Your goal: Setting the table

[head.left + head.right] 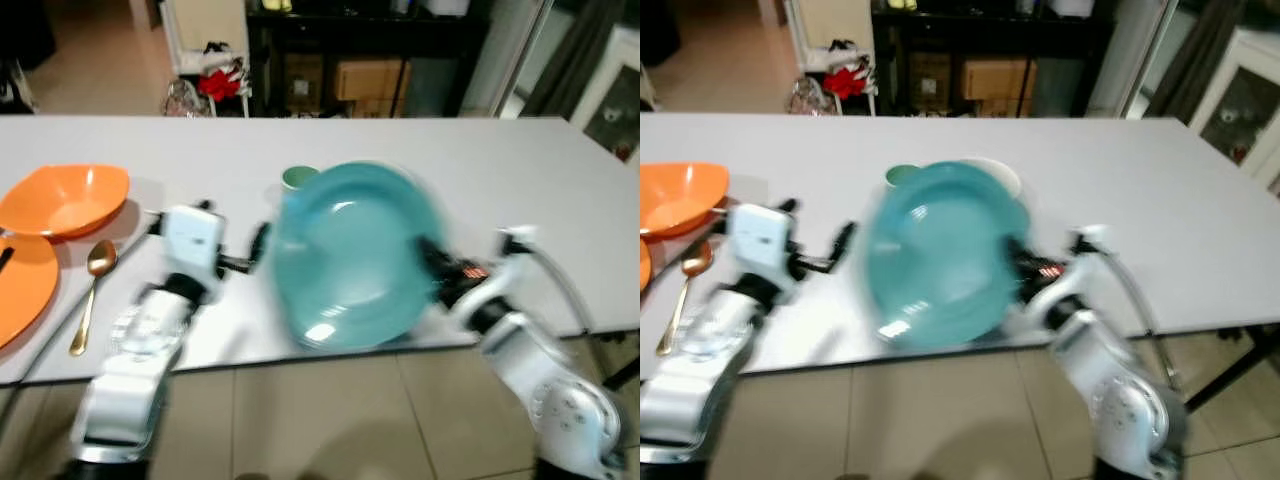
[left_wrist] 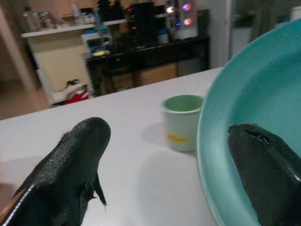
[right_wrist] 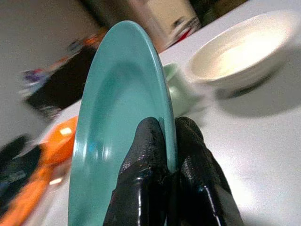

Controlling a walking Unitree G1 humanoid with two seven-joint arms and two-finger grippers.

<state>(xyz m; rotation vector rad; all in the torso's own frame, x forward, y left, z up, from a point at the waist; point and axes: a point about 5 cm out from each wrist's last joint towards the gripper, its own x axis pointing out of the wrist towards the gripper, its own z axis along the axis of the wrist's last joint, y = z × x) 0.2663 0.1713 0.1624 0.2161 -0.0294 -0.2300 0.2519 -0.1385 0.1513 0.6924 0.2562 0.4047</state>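
**Teal plate held on edge above the table's near edge**

The right gripper (image 3: 170, 141), its arm bent and reaching in from the near edge, pinches the rim of the teal plate (image 1: 350, 255), tilted up over the white table (image 1: 520, 170). The left gripper (image 2: 164, 169) is spread open at the plate's opposite rim. A green cup (image 2: 182, 121) and white bowl (image 3: 240, 52) stand behind it; an orange bowl (image 1: 65, 198) and spoon (image 1: 92, 290) lie near the left end

White table (image 1: 400, 150): bowls, cup, spoon.
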